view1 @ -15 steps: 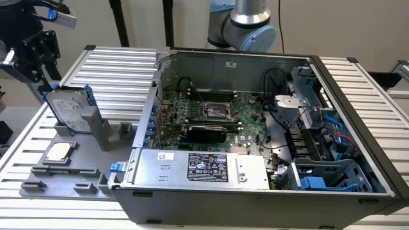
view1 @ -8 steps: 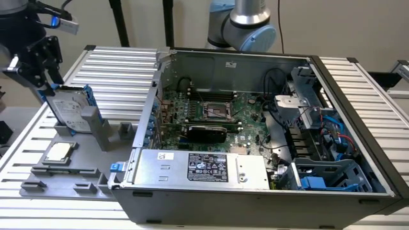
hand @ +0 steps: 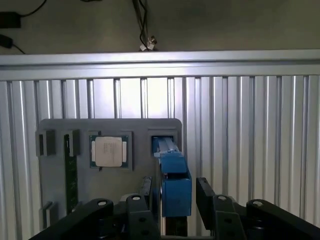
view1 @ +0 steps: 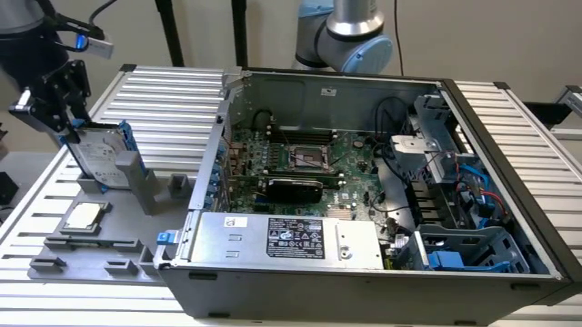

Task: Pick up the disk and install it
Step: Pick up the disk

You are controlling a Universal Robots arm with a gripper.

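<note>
Disk (view1: 100,153) stands upright in the grey holder (view1: 138,180), presumably to leave its upper end graspable. Claw (hand: 174,187) is open, straddling that end, gaps visible. Disk uninstalled.

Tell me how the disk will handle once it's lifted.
The disk looks like a rigid metal hard drive in a blue bracket, so it should stay stiff. Its solid body suggests it may be fairly heavy for its size. Standing on edge in the grey holder, it could tip if nudged once clear.
</note>
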